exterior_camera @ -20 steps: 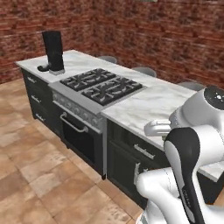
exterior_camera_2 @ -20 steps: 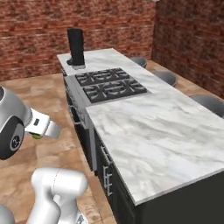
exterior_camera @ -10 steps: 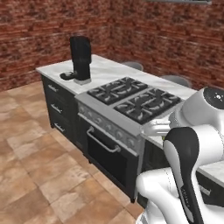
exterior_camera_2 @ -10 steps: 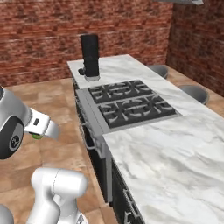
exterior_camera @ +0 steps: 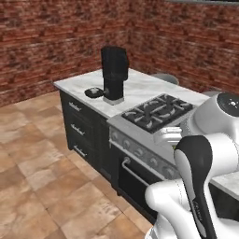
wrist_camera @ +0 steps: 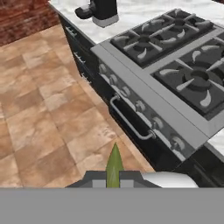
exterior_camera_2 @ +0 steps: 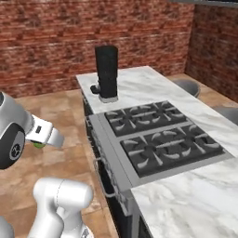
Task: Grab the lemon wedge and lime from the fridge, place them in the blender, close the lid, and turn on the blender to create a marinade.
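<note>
A tiny pointed yellowish-green lemon wedge [wrist_camera: 113,166] sticks up between my fingertips, and my gripper [wrist_camera: 113,181] is shut on it. From the right base view the gripper [exterior_camera_2: 42,142] hangs low over the tiled floor, left of the stove, with a bit of green wedge [exterior_camera_2: 38,145] under it. At the far end of the marble counter [exterior_camera: 140,88] stands the tall black blender [exterior_camera: 114,74] [exterior_camera_2: 107,72], its base [wrist_camera: 105,12] also visible in the hand view. The flat black lid [exterior_camera: 94,92] [exterior_camera_2: 95,89] lies on the counter beside it. The lime and the fridge are out of view.
A gas stove [exterior_camera_2: 158,137] with black grates and an oven door with a handle [wrist_camera: 129,122] sits between me and the blender. Dark drawers [exterior_camera: 79,128] run under the counter. Brick walls [exterior_camera_2: 56,37] stand behind, and tiled floor [exterior_camera: 37,186] spreads to the left.
The whole picture has shifted: the base has driven along the counter, so the blender and stove are now nearer. The gripper stays shut on the lemon wedge.
</note>
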You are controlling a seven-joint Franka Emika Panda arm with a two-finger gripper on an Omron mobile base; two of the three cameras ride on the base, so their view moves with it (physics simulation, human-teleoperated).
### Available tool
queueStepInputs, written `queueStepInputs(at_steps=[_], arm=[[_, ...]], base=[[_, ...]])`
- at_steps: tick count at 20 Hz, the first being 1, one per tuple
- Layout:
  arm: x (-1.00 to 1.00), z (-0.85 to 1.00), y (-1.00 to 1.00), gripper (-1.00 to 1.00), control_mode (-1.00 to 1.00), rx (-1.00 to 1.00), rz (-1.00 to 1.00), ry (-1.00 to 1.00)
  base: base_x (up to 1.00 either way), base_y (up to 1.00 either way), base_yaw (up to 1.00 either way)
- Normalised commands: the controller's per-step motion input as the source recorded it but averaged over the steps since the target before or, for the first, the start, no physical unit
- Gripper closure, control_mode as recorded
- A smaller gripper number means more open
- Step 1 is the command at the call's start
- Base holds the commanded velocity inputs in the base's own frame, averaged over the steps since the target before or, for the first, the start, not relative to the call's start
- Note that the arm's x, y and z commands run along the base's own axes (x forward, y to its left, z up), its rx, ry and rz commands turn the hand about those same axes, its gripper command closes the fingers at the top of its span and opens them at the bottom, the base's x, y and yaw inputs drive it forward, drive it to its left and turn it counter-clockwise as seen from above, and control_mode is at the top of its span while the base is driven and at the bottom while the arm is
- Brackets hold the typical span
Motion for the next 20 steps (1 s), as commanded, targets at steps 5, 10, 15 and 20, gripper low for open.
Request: queueStepInputs(at_steps=[5,10,15,20], arm=[[0.0,0.0,0.0,1.0,1.0,0.0,0.0,0.0],[0.0,0.0,0.0,1.0,1.0,0.0,0.0,0.0],[0.0,0.0,0.0,1.0,1.0,0.0,0.0,0.0],[0.0,0.0,0.0,1.0,1.0,0.0,0.0,0.0]], base=[[1.0,0.55,-0.1],[1.0,0.61,-0.23],[1.0,0.52,-0.35],[1.0,0.64,-0.46]])
